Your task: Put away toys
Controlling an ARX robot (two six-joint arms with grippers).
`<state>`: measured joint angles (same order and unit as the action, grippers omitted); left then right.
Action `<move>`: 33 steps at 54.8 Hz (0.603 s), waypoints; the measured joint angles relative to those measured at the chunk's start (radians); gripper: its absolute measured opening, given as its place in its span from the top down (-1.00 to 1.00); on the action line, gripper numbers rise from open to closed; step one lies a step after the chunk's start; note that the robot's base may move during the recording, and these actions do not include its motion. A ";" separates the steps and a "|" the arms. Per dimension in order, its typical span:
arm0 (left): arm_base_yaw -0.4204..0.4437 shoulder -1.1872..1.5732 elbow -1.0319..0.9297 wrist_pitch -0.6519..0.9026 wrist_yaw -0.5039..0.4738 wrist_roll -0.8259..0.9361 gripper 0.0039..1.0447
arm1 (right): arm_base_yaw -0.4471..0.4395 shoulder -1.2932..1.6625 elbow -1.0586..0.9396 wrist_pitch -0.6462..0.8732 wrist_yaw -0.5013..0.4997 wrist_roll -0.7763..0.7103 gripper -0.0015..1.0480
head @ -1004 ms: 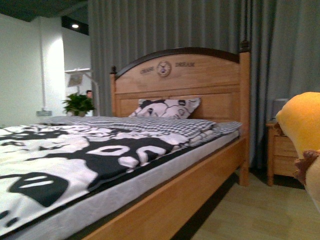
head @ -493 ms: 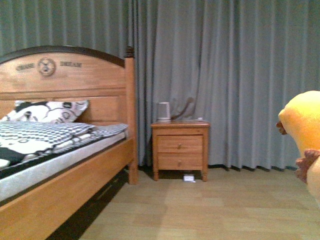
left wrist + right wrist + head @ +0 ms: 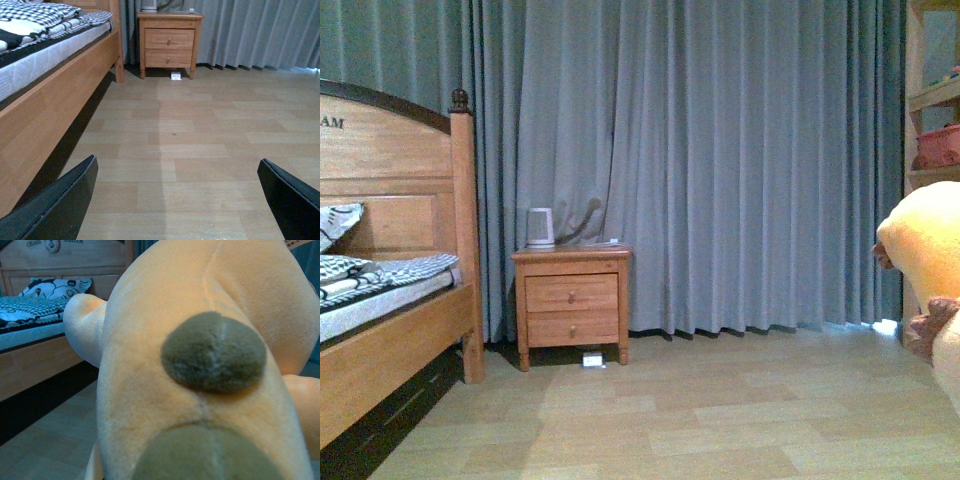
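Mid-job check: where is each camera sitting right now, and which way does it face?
Front view: on the body, facing the curtain and nightstand, bed at left, plush animal at the right edge; no arm shows.
Left wrist view: low over the floor, looking towards the nightstand; both fingers of the open left pincer show.
Right wrist view: close against the plush animal, bed behind; no pincer shows.
Shared: the bed is in all three.

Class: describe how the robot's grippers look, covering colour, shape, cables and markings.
Left gripper: two matte black fingers, flat, angular, tapering to pointed tips; no cables or markings show. The right gripper is not visible; the orange plush animal fills its wrist view.
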<state>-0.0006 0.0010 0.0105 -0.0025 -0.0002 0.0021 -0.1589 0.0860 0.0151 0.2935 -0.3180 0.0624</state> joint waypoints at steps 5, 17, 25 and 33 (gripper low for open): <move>0.000 0.000 0.000 0.000 0.000 0.000 -0.89 | 0.000 0.000 0.000 0.000 0.000 0.000 0.66; 0.000 0.000 0.000 0.000 0.000 0.000 -0.89 | 0.000 0.000 0.000 0.000 0.001 0.000 0.66; 0.000 0.000 0.000 0.000 0.000 0.000 -0.89 | 0.000 0.000 0.000 0.000 0.001 0.000 0.66; 0.000 0.000 0.000 0.000 0.000 0.000 -0.89 | 0.000 0.000 0.000 0.000 0.003 0.000 0.66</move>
<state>-0.0010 0.0010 0.0105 -0.0025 -0.0002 0.0021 -0.1593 0.0860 0.0151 0.2935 -0.3153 0.0624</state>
